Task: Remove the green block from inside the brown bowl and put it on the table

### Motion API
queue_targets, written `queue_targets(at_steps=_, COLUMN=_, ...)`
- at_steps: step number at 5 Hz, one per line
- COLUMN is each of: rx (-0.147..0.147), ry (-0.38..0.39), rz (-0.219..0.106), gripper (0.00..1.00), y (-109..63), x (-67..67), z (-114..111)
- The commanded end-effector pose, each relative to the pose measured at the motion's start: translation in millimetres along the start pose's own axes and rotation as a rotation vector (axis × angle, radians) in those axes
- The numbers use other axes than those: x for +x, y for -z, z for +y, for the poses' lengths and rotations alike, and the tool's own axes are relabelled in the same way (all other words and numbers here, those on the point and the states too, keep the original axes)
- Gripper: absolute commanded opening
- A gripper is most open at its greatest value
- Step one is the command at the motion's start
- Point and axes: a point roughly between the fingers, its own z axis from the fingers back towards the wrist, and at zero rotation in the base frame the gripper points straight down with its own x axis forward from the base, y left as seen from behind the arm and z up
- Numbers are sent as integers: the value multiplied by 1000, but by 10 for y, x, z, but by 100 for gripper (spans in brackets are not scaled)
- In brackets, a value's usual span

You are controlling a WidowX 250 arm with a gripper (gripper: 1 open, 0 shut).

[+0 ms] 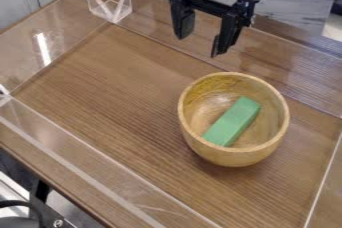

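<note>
Block (231, 123) lying diagonally in bowl (235, 118), long axis roughly 1-to-7 o'clock, low end toward 7 against the wall. Gripper (209, 30) above the table (107, 102) at about 11 o'clock from the bowl, well apart, fingers spread, pointing down, holding nothing. Best bet, judging from here: centre over block's middle, turn wrist so fingers straddle the short width rather than the length, descend inside the rim without clipping it, pinch, lift clear of the rim before heading for bare table at 9 o'clock.
</note>
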Motion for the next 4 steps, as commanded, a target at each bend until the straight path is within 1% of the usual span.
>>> queue_targets(at_steps=1, rx=-5, ry=57, rz=-12, gripper=100, y=104, x=-28, z=-177)
queue_targets(at_steps=2, rx=-5, ry=171, rz=-18, gripper=100, y=358, x=-113, z=-522)
queue_targets(at_steps=3, rx=11, ry=250, rz=-70, gripper=100, y=574, x=-197, z=-834)
queue_targets(at_steps=4, rx=10, ry=266, rz=-97, gripper=100, y=744, x=-176, z=-865)
